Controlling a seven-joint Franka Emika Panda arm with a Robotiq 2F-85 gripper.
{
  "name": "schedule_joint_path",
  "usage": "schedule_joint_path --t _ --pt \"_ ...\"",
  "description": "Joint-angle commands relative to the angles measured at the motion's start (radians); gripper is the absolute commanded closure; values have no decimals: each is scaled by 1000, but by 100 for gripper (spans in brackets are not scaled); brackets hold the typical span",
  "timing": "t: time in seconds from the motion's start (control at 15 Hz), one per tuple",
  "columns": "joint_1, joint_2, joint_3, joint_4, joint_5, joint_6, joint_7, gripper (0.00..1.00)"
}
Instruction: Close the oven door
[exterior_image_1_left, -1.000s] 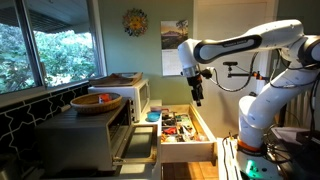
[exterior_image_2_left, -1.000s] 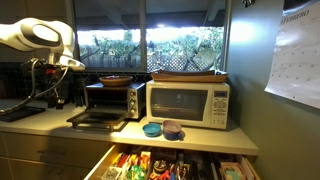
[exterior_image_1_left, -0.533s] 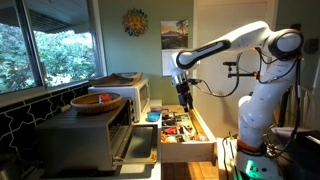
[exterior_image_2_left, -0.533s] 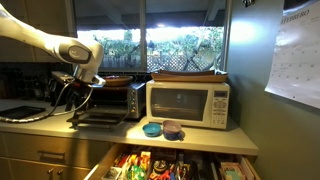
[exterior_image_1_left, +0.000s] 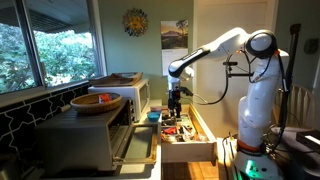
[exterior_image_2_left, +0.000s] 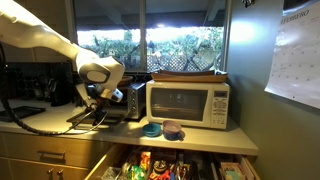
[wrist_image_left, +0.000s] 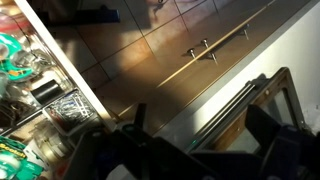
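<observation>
The grey countertop oven (exterior_image_1_left: 85, 135) has its oven door (exterior_image_1_left: 136, 144) hanging open, folded down flat in front of it; the door also shows in an exterior view (exterior_image_2_left: 97, 119). My gripper (exterior_image_1_left: 175, 106) is open and empty. It hangs clear of the door's free front edge, not touching it. In the wrist view the dark fingers (wrist_image_left: 200, 135) stand wide apart, with the door's silver frame and dark glass (wrist_image_left: 258, 105) below them.
A white microwave (exterior_image_2_left: 188, 103) stands beside the oven, with a wooden bowl (exterior_image_1_left: 97, 101) on the oven's top. Two small bowls (exterior_image_2_left: 152, 129) sit on the counter. An open wooden drawer of clutter (exterior_image_1_left: 186, 136) juts out below and also shows in the wrist view (wrist_image_left: 35, 95).
The arm has swung in toward the oven and come down beside the open door's front edge. The door has not moved.
</observation>
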Motion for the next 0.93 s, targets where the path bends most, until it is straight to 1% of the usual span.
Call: schedule_joint_path --t 0.0,0.07,0.13,0.27,0.53,0.6,0.67,0.87 --pt "-3 66 -27 -11 155 37 -136 0" --pt "-5 81 -27 -12 190 27 -162 0" --pt "-19 55 -4 0 125 12 -105 0" --pt "-21 81 -4 0 162 12 -138 0" --pt "-22 88 -4 1 169 12 -142 0" --pt "-18 106 -5 4 191 4 -157 0" --pt "-16 119 -2 2 212 39 -172 0" --pt "-23 150 -8 3 318 93 -214 0"
